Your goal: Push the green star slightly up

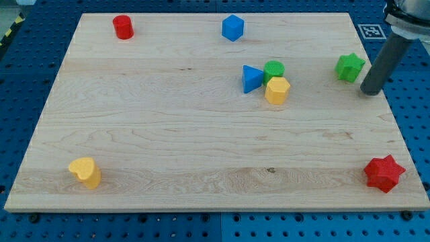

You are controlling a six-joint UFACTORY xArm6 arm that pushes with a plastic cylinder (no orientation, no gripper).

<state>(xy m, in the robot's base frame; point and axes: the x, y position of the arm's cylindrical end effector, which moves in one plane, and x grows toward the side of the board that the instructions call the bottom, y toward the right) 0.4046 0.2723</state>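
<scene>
The green star [350, 67] sits near the wooden board's [168, 141] right edge, in the upper part of the view, just to the left of my tip [369, 90] and a little above it. I see a narrow gap between the two, so I read them as close but not touching. My tool is only a bare dark rod slanting down from the view's top right corner; it has nothing to open or close, and it holds nothing.

Farther to the left of my tip lies a tight cluster: a green cylinder [274, 69], a yellow hexagonal block [277, 90] right beneath it, and a blue triangle [251, 78] against their left side. Up and well left of the tip is a blue cube-like block [232, 27], and far off toward the top left corner stands a red cylinder [123, 27]. Well below my tip, at the bottom right corner, rests a red star [384, 173]. A yellow heart-like block [85, 172] lies far away at the bottom left.
</scene>
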